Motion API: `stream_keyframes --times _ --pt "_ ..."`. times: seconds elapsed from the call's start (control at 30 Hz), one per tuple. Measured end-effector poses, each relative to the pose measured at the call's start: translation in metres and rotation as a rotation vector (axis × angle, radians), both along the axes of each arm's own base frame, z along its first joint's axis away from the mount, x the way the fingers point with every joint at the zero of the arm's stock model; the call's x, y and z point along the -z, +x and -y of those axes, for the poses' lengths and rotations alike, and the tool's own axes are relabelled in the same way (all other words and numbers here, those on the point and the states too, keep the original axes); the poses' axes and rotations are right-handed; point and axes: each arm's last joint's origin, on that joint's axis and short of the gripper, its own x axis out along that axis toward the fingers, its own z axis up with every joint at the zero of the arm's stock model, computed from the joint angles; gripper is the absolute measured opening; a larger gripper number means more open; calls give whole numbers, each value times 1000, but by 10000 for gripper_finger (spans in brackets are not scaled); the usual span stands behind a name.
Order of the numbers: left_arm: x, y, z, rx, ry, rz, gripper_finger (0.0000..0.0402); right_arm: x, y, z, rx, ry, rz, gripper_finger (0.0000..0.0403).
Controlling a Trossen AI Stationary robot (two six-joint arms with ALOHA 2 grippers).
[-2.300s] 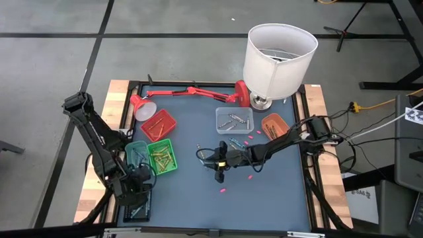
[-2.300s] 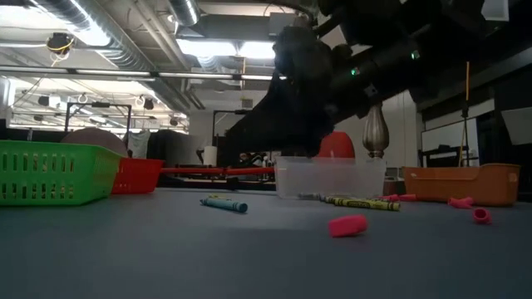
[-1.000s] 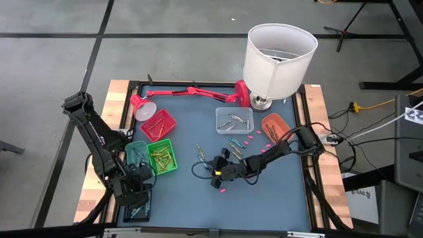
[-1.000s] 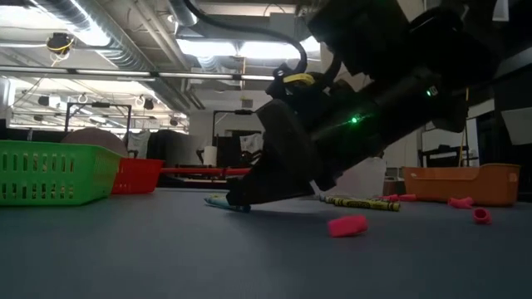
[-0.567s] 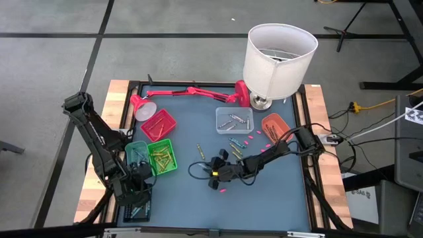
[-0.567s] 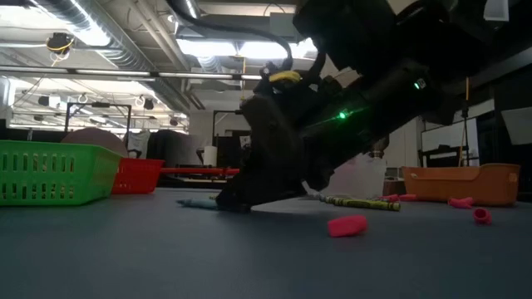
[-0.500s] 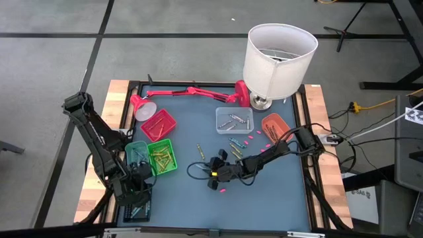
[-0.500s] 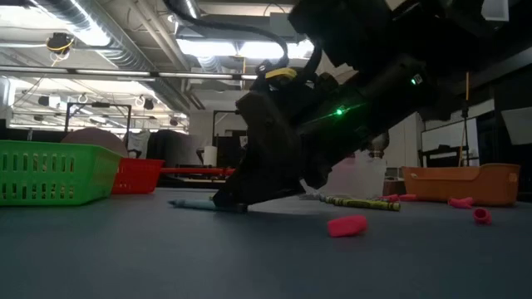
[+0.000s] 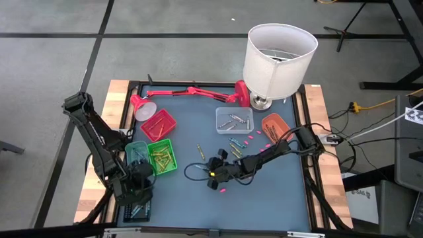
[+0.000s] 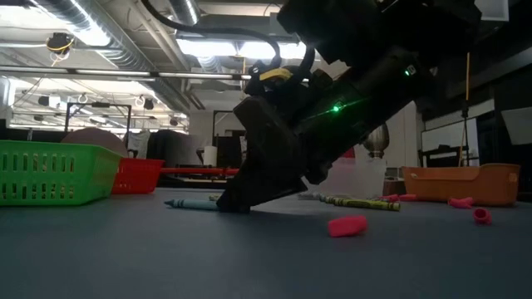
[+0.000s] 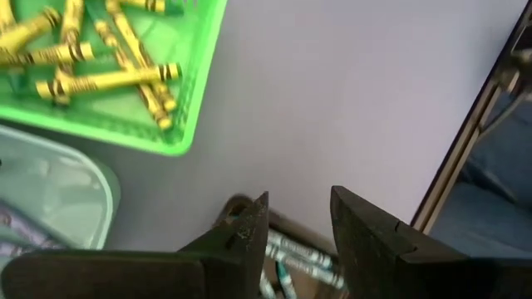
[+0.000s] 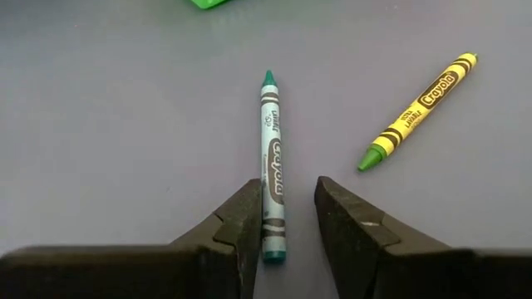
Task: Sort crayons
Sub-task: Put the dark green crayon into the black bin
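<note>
With the right gripper (image 12: 287, 224) down mid-table, jaws apart and straddling the teal crayon (image 12: 271, 158) lying flat, not gripped — close squarely on its barrel, lift straight. Left gripper (image 11: 298, 224) is moving, part open, near-left by the green tray (image 11: 195, 100).

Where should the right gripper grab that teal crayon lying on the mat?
Pinch the teal crayon across its wrapped middle, coming straight down. It lies flat, and the open right gripper already straddles its blunt end, so sliding toward the tip looks best.
</note>
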Motion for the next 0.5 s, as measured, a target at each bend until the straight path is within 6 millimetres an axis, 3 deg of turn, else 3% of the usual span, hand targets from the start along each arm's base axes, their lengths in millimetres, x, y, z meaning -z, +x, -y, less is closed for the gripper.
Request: stream_keyframes --times 0.2,0.5 --pt "-1 2 -2 -35 49 78 115 0 0 0 -1 2 -3 106" --pt "-2 3 -2 -51 74 114 115 1 -1 0 5 -2 -5 25"
